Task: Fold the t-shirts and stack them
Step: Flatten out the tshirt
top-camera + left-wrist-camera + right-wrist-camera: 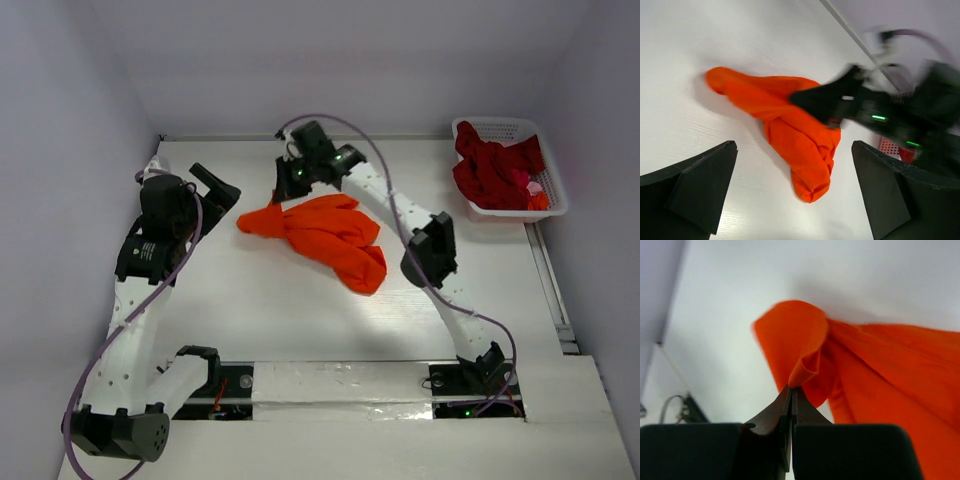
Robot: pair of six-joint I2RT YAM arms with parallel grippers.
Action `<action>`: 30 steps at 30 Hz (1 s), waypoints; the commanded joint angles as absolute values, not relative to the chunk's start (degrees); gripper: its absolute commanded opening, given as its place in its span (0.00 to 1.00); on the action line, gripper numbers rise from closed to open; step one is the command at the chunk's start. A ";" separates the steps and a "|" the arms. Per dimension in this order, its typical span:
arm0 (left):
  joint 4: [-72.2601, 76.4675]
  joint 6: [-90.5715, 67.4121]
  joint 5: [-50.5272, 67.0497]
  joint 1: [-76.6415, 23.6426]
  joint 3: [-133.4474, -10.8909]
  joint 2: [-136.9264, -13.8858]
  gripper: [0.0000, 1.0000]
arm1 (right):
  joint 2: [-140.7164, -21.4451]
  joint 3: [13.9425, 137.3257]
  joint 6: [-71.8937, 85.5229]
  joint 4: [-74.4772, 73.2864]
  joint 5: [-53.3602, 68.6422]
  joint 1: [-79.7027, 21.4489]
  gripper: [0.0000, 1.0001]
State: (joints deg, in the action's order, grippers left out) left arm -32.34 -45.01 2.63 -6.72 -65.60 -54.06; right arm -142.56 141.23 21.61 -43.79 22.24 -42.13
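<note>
A bright orange-red t-shirt [322, 236] lies bunched in the middle of the table; it also shows in the left wrist view [790, 125] and the right wrist view [880, 365]. My right gripper [281, 196] is shut on a fold of its far edge, the pinch showing in the right wrist view [791, 388]. My left gripper [216, 188] is open and empty, left of the shirt and apart from it; its fingers [700, 180] frame the shirt's near end. Dark crimson t-shirts [495, 168] with bits of pink lie piled in the basket.
The white lattice basket [552, 190] stands at the back right corner. The side walls and the back wall close in the table. The right arm [430, 250] crosses over the table right of the shirt.
</note>
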 commanded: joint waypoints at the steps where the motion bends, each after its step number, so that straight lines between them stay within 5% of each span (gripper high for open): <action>1: -29.80 -43.68 0.79 -7.03 -62.59 -54.49 0.99 | -123.09 147.30 20.83 -44.21 20.57 -39.99 0.00; 12: -20.04 -45.44 2.46 -11.77 -51.52 -57.21 0.99 | -103.29 147.22 19.95 -49.21 15.83 -33.66 0.00; 30: -12.40 -45.00 1.23 -33.75 -47.47 -76.65 0.99 | -98.27 146.60 21.18 -52.74 2.91 -29.63 0.00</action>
